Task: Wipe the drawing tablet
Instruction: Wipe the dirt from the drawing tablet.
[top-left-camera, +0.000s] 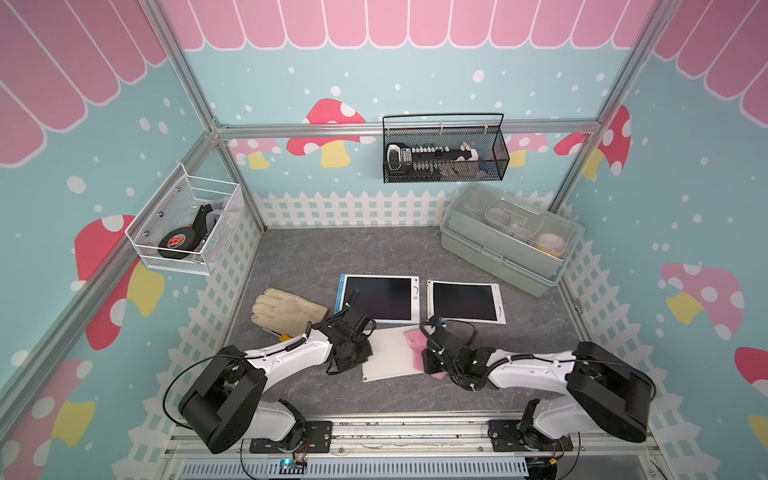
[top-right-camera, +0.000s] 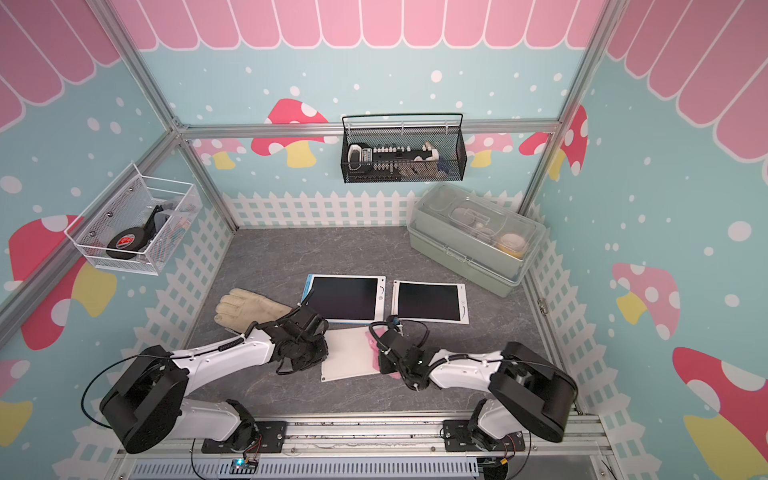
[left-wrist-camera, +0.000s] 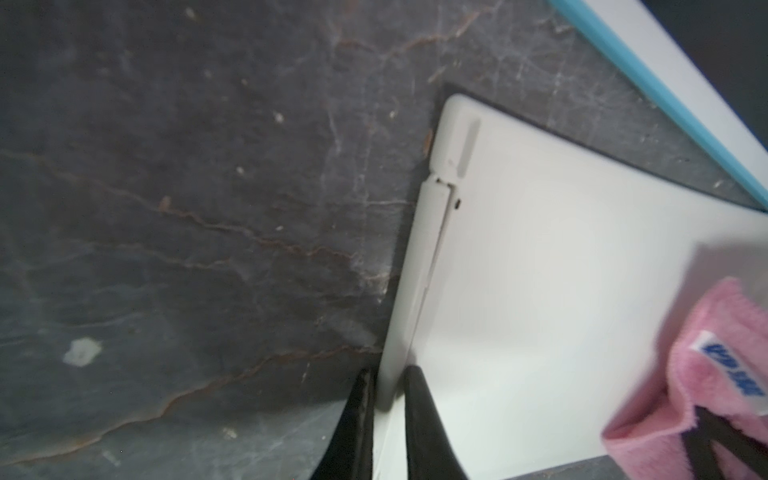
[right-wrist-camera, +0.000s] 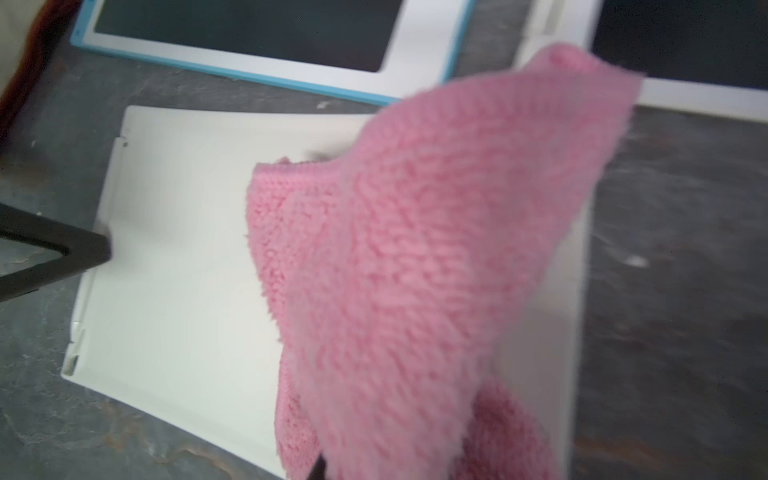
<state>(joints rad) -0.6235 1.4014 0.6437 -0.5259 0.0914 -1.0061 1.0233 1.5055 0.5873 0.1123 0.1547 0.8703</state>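
A white drawing tablet (top-left-camera: 388, 353) (top-right-camera: 347, 353) lies at the front of the table with a plain white face up. My left gripper (left-wrist-camera: 388, 372) is shut on its left edge (left-wrist-camera: 409, 291), one finger on each side of the rim. In the right wrist view a left finger (right-wrist-camera: 62, 249) shows at that edge. My right gripper (top-left-camera: 428, 332) is shut on a pink cloth (right-wrist-camera: 415, 257) (top-left-camera: 415, 340), which hangs over the right part of the tablet (right-wrist-camera: 178, 270). The cloth hides the right fingers almost fully. Its label (left-wrist-camera: 731, 370) shows in the left wrist view.
Two dark-screened tablets lie just behind: one blue-rimmed (top-left-camera: 378, 297), one white-rimmed (top-left-camera: 465, 301). A beige glove (top-left-camera: 286, 311) lies at the left. A lidded grey-green box (top-left-camera: 507, 241) stands at the back right. A white basket (top-left-camera: 187, 224) and a black basket (top-left-camera: 444, 149) hang on the walls.
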